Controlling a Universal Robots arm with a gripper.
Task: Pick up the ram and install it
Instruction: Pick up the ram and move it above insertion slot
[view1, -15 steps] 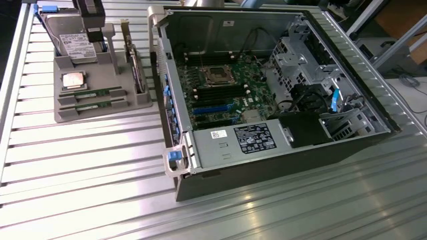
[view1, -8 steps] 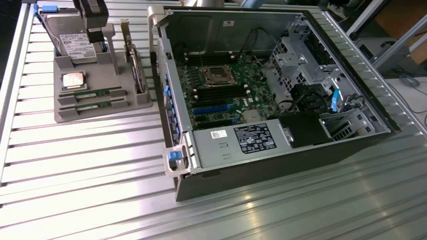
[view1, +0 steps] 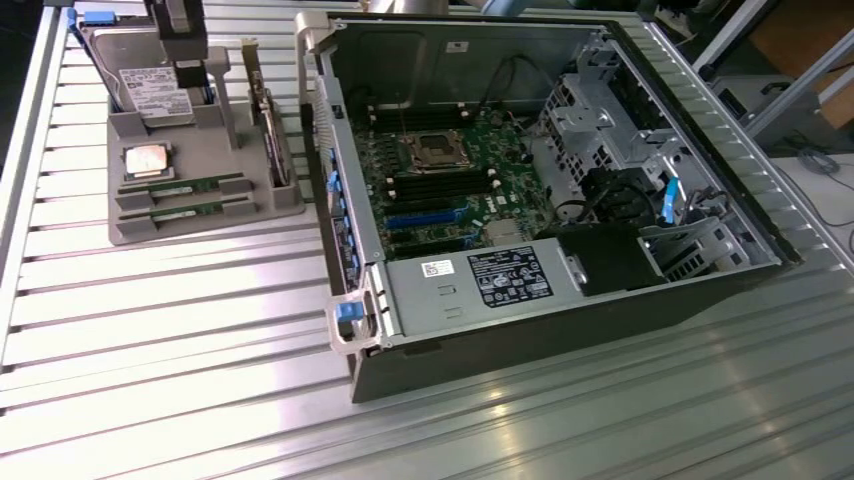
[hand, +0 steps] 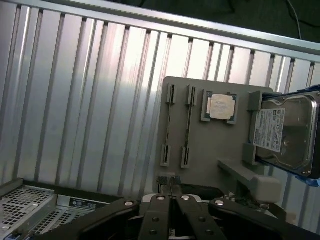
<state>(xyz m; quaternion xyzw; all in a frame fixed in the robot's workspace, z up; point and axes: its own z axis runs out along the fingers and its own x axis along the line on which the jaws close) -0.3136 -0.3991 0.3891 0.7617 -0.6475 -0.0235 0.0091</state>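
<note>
Holds nothing in the gripper, pinched fully closed. Shows two ram sticks slotted in the gray holder, near the processor.

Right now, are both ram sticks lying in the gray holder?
Yes, one ram stick and a second ram stick lie in slots on the gray holder.

Green ram stick, long and thin, stands on edge in a slot of the gray holder at the exterior view's left. A second ram stick sits parallel, just beside it.
</note>
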